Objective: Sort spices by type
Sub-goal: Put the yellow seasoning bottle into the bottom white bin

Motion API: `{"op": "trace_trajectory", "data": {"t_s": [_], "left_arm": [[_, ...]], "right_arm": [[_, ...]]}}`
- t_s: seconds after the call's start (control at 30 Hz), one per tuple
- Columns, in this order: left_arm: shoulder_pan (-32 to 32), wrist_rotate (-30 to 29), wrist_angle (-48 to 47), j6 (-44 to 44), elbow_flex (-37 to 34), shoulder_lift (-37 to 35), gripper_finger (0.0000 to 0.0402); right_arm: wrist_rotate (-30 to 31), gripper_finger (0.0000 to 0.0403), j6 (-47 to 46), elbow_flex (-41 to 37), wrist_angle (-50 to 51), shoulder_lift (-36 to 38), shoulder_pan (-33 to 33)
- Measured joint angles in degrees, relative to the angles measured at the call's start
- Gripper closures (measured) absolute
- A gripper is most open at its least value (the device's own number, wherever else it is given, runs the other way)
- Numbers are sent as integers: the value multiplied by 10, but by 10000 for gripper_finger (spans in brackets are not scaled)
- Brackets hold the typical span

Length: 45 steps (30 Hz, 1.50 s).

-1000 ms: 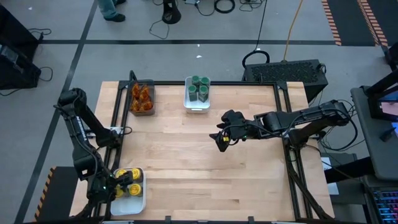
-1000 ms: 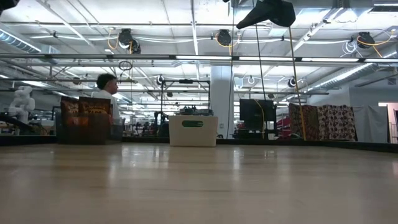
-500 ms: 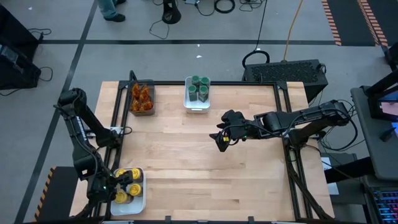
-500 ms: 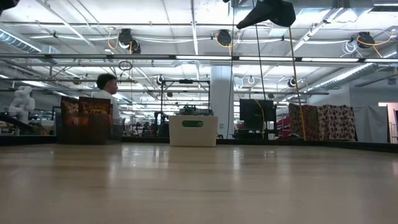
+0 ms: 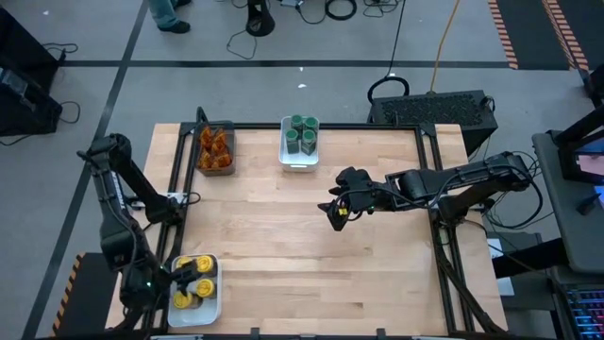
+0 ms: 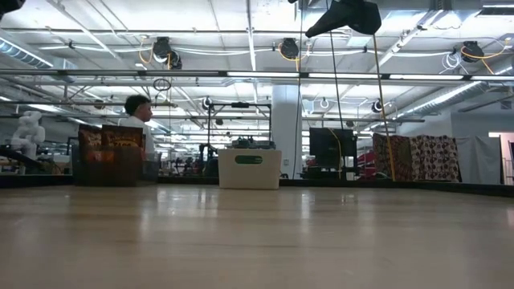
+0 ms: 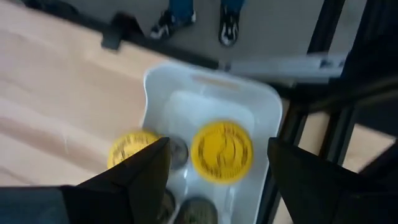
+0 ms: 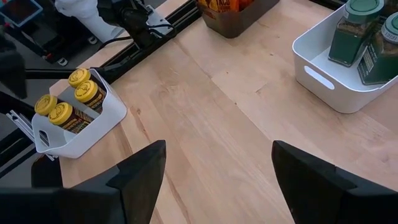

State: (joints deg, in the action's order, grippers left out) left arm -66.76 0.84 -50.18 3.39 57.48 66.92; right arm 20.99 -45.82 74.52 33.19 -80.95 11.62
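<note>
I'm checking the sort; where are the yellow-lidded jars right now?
In the high view, the yellow-lidded jars sit in the white tray at the table's near left corner, beside the left gripper.

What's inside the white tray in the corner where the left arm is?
Yellow-lidded jars stand upright inside the white tray; four lids show in the right wrist view. The left gripper, open, hovers over them, so the overhead view partly hides the tray's contents.

You see two dark, jointed arms; the right tool [image 5: 338, 212] shows a small yellow mark, and its fingers [image 8: 140, 171] are flat black wedges.
</note>
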Motion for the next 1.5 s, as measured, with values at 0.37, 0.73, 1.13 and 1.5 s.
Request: {"op": "trace_trajectory", "data": {"t_s": [0.37, 0.73, 1.13, 1.5], "left_arm": [[0, 33, 34, 17, 1, 22, 158], [0, 57, 57, 75, 1, 62, 299], [5, 76, 67, 79, -17, 80, 393], [14, 131, 101, 105, -30, 94, 392]], "right_arm": [[-1, 126, 0, 0, 0, 0, 0], [-1, 126, 5, 0, 0, 0, 0], [-1, 126, 20, 0, 1, 0, 0], [-1, 126, 28, 0, 1, 0, 0]]}}
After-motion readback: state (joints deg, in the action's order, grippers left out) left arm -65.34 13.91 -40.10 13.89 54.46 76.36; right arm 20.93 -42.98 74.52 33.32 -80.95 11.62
